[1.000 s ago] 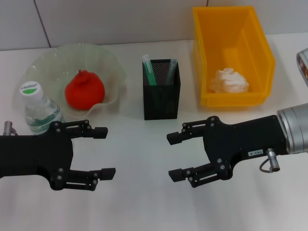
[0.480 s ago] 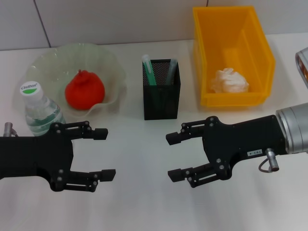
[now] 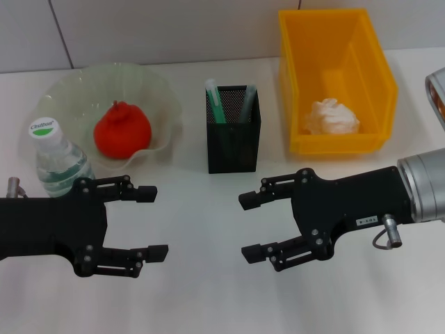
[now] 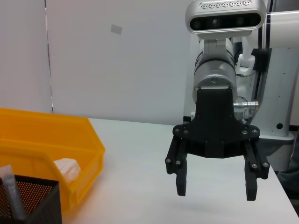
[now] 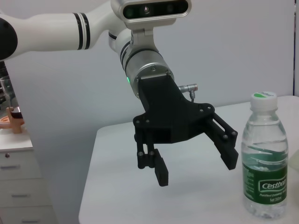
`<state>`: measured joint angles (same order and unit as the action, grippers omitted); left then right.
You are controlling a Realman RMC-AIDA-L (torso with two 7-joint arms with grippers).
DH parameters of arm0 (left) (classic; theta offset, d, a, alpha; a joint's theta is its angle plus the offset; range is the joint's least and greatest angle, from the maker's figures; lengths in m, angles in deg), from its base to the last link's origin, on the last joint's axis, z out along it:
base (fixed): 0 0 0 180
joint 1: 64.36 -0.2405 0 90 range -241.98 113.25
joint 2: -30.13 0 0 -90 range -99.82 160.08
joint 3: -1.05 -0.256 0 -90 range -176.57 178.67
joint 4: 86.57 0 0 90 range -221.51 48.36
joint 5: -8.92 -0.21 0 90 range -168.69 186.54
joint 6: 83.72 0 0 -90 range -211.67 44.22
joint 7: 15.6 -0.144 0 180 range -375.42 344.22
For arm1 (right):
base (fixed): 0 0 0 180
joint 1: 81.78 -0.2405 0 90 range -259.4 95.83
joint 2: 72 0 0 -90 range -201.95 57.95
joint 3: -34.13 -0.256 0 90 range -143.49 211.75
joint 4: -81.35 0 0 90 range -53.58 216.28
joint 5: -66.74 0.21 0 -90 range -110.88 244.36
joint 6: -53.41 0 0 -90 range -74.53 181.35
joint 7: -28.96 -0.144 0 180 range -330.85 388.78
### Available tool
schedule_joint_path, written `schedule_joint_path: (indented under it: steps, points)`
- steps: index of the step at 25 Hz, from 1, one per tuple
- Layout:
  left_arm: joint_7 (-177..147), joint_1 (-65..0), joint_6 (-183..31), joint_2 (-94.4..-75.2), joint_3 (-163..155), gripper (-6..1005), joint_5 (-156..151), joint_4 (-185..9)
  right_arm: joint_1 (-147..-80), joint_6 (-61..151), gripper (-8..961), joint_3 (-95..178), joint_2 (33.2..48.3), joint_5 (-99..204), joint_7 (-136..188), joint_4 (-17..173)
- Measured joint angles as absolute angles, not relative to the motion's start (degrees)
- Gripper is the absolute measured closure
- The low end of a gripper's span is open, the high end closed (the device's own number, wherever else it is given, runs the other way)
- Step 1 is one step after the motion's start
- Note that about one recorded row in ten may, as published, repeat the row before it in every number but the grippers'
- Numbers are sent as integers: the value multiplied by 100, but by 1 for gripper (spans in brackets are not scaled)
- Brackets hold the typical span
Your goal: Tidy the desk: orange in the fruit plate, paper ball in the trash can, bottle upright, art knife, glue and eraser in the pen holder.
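Both the left gripper (image 3: 156, 221) and right gripper (image 3: 252, 226) hung spread and empty over the table (image 3: 208, 292). The orange (image 3: 122, 130) sat in the fruit plate (image 3: 156, 90), the paper ball (image 3: 332, 116) in the trash can (image 3: 375, 62), the bottle (image 3: 55, 160) upright beside the plate

The clear plastic bottle (image 3: 59, 161) with its green label is partly hidden by the black left gripper (image 3: 154, 221). Inside the square black mesh pen holder (image 3: 233, 139), only the tops of two slim items show; what they are cannot be told.
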<state>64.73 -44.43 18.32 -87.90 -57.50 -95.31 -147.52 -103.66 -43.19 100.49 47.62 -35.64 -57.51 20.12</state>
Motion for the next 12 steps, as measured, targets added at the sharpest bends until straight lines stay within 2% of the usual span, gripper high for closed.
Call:
schedule_joint_path:
  steps: [12]
  points:
    - [6473,-4432,1831,-8791,-5767,155,-9531,-14731,-10378,-4319,187,10049,4762,-3564,-5752,2032]
